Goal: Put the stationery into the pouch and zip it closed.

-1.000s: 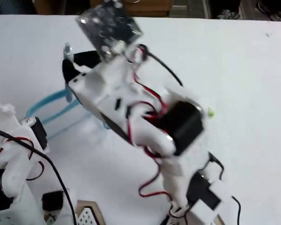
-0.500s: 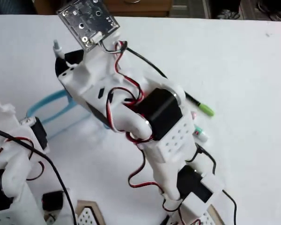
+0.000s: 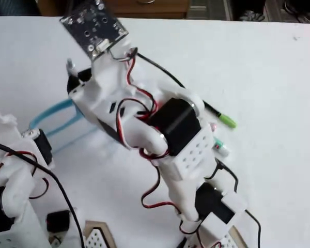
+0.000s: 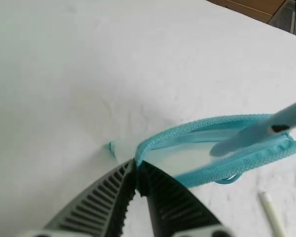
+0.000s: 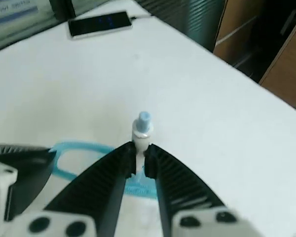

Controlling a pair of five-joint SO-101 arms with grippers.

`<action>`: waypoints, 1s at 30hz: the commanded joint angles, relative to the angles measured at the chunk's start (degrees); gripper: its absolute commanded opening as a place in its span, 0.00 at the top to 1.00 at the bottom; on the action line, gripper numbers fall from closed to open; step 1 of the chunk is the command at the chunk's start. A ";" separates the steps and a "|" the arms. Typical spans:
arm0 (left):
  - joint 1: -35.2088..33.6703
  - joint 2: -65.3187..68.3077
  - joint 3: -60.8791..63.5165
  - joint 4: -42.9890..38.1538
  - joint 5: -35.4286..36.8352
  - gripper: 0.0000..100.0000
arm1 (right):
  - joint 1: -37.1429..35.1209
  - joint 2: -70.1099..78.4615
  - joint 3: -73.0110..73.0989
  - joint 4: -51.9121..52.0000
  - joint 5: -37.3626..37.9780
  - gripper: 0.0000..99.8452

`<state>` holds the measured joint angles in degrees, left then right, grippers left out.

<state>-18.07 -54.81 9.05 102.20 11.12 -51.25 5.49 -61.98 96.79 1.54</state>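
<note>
The right end of the pouch [image 3: 54, 120] hides beneath the right arm [image 3: 144, 129] holding a pen [image 5: 142, 129].

The pouch [image 3: 54, 116] lies on the tabletop [image 3: 268, 77] at the left of the high view, one end pinched in the left hand [image 4: 137, 177]. The right hand [image 5: 139, 158] grips a pen [image 5: 142, 126] over the pouch. Well to the right lies a marker [image 3: 219, 116], with a small tube [image 3: 220, 149] near it.

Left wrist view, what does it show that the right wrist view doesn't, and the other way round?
Left wrist view: the left gripper pinching the pouch's zipper end, and a white pen-like stick lying nearby. Right wrist view: the right gripper holding a blue-tipped pen, and a phone. Both: the blue pouch and white table.
</note>
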 commanded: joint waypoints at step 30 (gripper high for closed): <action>-0.31 0.31 0.00 -0.35 -0.18 0.98 | 24.22 -7.08 54.24 3.56 13.98 0.77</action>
<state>-18.07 -54.81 9.05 102.20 11.12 -27.08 0.04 -16.35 100.31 13.23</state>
